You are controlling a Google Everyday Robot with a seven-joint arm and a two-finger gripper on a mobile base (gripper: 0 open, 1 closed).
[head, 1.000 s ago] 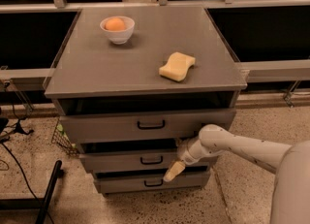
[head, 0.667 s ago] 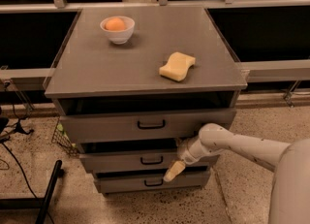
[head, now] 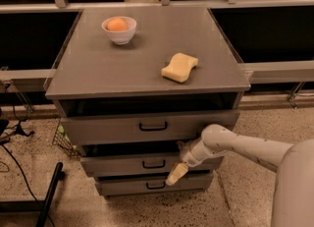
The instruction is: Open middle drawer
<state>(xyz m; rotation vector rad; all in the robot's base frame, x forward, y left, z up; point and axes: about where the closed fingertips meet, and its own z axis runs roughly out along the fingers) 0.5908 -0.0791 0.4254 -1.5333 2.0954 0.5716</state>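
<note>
Nearest me, low in the scene, is the bottom drawer [head: 122,185], and just above its right part hangs the gripper [head: 176,174], a pale tip angled down and left off the end of the white arm [head: 235,147] that reaches in from the right. The gripper is fully open. It sits at the lower edge of the middle drawer [head: 117,165], to the right of the black loop handle [head: 153,163] and apart from it, so I judge it has no hold on the handle.

Compared with a second ago, I see no change: the gripper is in the same spot and the middle drawer's front has not shifted. For the task, that means no pull has begun. The drawer is the second front down, between the top drawer [head: 108,128] and the bottom one, and I cannot tell whether it is fully shut or slightly out. My next move would need to bring the gripper left and a little up onto the handle.

Farther back, on the cabinet top [head: 98,73], a yellow sponge [head: 180,67] lies right of centre. Beyond it to the left, a white bowl [head: 120,37] holds an orange [head: 117,24]. I can read no brand, label or writing anywhere.
</note>
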